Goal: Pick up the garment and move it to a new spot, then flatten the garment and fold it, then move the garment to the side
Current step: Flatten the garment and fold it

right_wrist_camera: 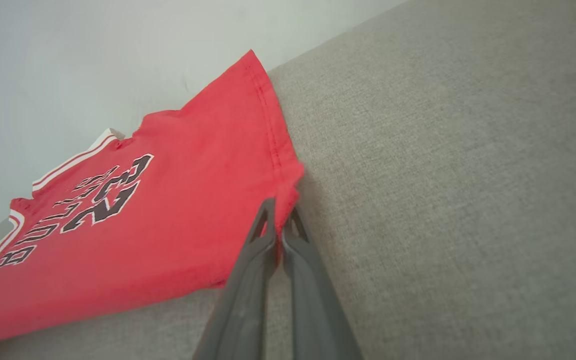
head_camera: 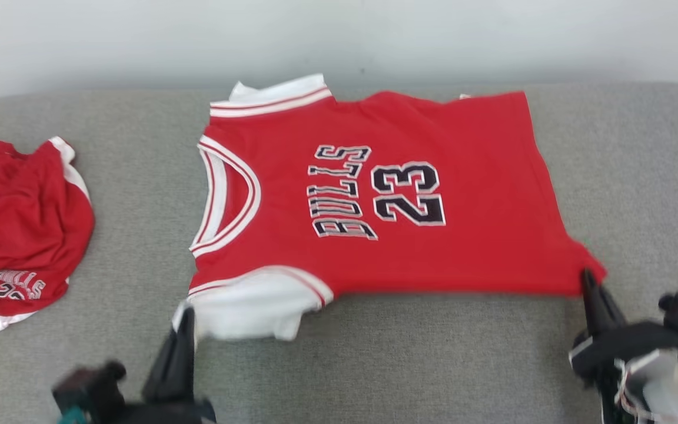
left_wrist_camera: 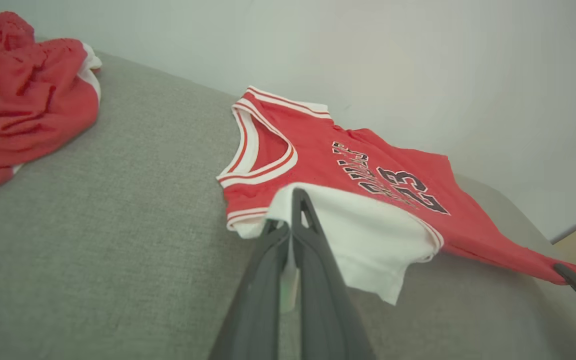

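Red Bulls jersey point(head_camera: 462, 247) spread flat mid-cushion point(head_camera: 409, 365), far edge close to wall point(head_camera: 139, 41). Left gripper point(head_camera: 184, 319) pinched tight on near white sleeve; right gripper point(head_camera: 587, 278) clamped on near hem corner. Bare cushion in front and right. Crumpled red Bulls garment point(head_camera: 21, 224) well apart, left.

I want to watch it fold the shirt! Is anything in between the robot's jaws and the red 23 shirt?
Nothing is in the way. The left jaws are shut on the jersey by its white sleeve, and the right jaws are shut on its red bottom corner. The other red garment lies apart at the left.
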`<state>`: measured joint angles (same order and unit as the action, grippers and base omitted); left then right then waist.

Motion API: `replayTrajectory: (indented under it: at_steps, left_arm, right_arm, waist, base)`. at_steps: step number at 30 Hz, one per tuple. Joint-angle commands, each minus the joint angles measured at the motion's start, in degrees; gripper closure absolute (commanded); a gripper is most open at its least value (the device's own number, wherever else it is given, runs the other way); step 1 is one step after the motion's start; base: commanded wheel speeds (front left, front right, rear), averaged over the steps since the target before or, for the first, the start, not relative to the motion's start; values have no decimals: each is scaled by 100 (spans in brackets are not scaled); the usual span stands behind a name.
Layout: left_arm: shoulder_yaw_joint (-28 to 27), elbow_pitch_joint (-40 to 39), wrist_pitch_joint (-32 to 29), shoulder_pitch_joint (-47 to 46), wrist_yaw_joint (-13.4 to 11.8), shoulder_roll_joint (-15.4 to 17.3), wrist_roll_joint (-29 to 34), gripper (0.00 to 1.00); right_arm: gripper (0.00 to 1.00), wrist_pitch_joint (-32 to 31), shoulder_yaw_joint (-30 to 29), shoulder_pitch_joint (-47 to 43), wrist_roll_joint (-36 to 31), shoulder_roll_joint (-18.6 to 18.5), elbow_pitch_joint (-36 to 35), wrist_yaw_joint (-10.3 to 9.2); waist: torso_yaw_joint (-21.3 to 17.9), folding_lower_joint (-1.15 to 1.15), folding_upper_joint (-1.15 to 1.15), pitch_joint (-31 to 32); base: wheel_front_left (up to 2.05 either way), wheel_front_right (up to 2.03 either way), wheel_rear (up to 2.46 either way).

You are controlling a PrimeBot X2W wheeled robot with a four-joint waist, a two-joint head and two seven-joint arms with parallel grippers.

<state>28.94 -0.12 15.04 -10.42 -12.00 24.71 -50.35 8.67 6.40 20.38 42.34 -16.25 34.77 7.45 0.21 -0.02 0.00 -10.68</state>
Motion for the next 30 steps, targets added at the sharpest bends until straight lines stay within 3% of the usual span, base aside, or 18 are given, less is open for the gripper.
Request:
replayTrajectory:
  at_steps: [1, 8, 15, 23, 30]
  left_arm:
    - [-86, 36, 13, 302, 41, -75, 110, 100]
    - [-201, 440, 12, 1395, 197, -537, 399, 100]
    - [-281, 660, 13, 1662, 336, -771, 597, 100]
    - [-517, 632, 12, 1134, 677, -854, 844, 100]
    - [-509, 788, -186, 191, 882, -707, 1029, 100]
  right_arm:
    - [100, 54, -53, -272, -50, 0, -25, 9]
    - [100, 103, -432, -1501, -221, 251, -277, 9]
    - [100, -101, -911, -2217, -566, 467, -852, 9]
    - [100, -471, -1386, -2095, -899, 744, -1709, 9]
    - [100, -953, -1466, -1514, -1143, 773, -1836, 9]
  waist:
    - [101, 2, 0, 173]
    - [386, 2, 0, 538]
    - [490, 2, 0, 584]
    - [334, 2, 0, 473]
    - [194, 2, 0, 291]
  base:
    - [0, 0, 0]
    - [0, 0, 0]
    - [0, 0, 0]
    - [0, 0, 0]
    - [0, 0, 0]
